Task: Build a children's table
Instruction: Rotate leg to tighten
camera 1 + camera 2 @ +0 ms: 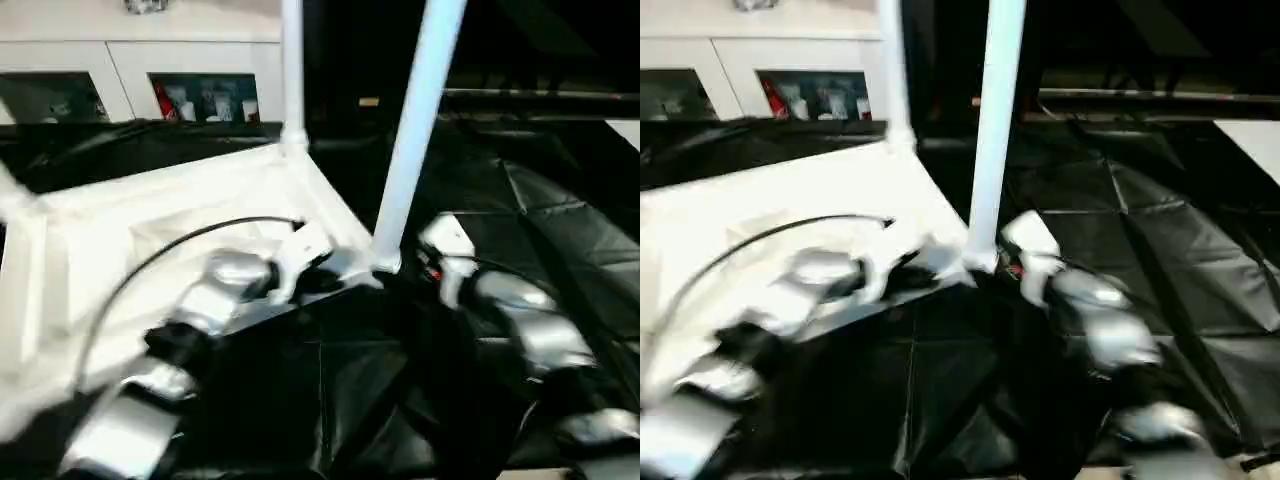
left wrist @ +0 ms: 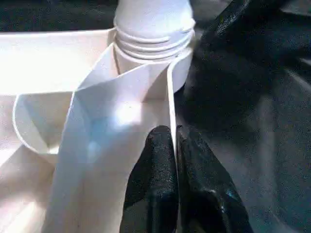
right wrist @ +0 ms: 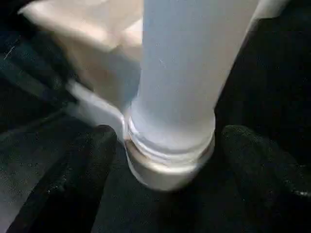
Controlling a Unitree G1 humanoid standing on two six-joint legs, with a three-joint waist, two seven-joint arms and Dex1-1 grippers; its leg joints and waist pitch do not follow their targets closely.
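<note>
The children's table lies upside down, its white ribbed top (image 1: 150,230) resting on the black cover. Three white legs stand up from its corner sockets, a near one (image 1: 410,140), a far one (image 1: 292,70) and one at the left edge of view. My left gripper (image 2: 172,138) is shut on the thin rim wall (image 2: 171,92) just beside the near leg's socket (image 2: 153,48). My right gripper (image 3: 170,141) is open, with one black finger (image 3: 95,145) on each side of the near leg's threaded base (image 3: 170,145) and a gap to it on both sides.
The black-covered work table (image 1: 560,210) stretches away to the right and front. A white cabinet with glass doors (image 1: 200,95) stands behind. A black cable (image 1: 180,243) arcs over my left forearm. A dark rail (image 1: 540,98) runs along the back right.
</note>
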